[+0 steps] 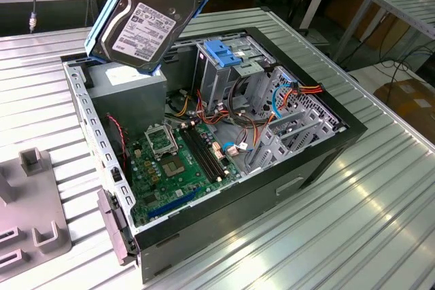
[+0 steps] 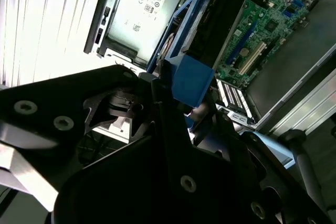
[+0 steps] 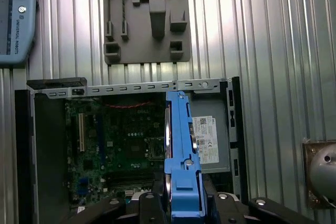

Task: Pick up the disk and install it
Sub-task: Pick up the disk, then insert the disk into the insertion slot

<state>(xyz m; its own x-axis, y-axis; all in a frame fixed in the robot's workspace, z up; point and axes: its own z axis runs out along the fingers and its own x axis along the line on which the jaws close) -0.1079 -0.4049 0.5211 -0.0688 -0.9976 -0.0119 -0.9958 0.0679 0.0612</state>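
Disk | aloft, tilted over open PC case, above pwr supply, label visible in exterior view | gripper clamped on its blue carrier, as we see in both wrist views

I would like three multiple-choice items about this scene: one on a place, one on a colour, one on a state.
1. Where is the disk?
A) on the table
B) in the air over the computer case
C) inside the metal cage

2. What colour are its rails?
A) blue
B) red
C) green

3. The computer case is:
A) closed
B) open
C) upside down

Answers: B, it hangs above the case in the gripper; A, blue rails frame it; B, the green board shows.
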